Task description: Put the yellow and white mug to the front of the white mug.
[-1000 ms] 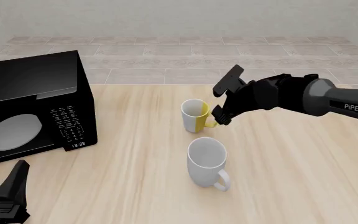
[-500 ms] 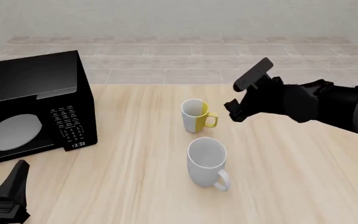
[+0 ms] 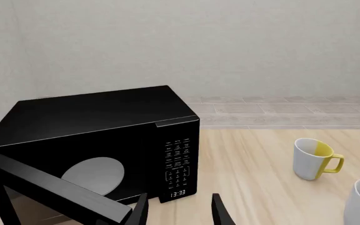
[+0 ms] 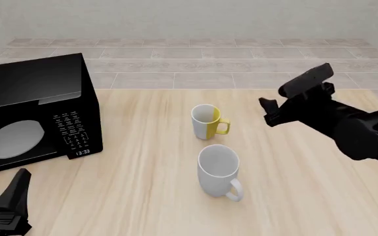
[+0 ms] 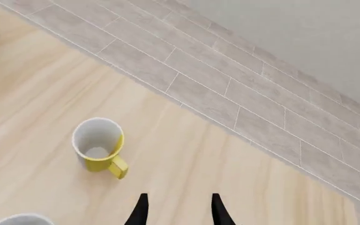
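Right tool withdrawn, two mugs, one microwave

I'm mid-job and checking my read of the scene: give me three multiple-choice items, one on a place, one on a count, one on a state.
1. Where does the yellow and white mug stand relative to the white mug in the front view?
A. Farther from the arms, behind it
B. Nearer the arms, in front of it
C. Inside it

2. How many mugs are on the table?
A. One
B. Two
C. Three

3. What is the right gripper doing?
A. Shut on the yellow handle
B. Open, holding nothing
C. Shut on the white mug

Answers: 1 A, it sits higher in the front view, apart from the white mug. 2 B, only these two show. 3 B, the right wrist view shows its fingers spread over bare table.
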Robot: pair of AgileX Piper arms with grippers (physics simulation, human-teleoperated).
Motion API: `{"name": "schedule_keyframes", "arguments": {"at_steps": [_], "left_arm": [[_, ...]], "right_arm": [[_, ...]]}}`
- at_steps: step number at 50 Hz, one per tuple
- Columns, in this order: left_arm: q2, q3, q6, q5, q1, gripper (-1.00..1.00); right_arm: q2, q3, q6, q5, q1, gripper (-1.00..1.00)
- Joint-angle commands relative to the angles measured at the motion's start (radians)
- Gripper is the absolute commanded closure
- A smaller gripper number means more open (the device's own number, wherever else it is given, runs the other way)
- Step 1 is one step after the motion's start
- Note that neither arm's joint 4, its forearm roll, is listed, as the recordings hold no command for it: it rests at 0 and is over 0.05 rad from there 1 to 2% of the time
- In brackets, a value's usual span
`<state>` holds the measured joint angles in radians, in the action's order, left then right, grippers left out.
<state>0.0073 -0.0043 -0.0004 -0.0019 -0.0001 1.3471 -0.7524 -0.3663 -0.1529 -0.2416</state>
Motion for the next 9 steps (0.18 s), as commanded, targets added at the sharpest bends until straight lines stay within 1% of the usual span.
{"name": "schedule_keyframes", "arguments": {"at_steps": [1,5,9], "left_arm": [[0.000,0.000,0.000,0.000,0.000,-1.00],[0.000,0.000,0.000,0.000,0.000,-1.00],[0.000,0.000,0.000,0.000,0.000,-1.00]], "right_arm": [[-0.127,0.128,0.033,-0.137,0.041,-1.00],[-0.184,0.160,0.043,-0.151,0.055,-1.00],[-0.257,0.190,0.056,-0.133,0.052,-1.00]]}}
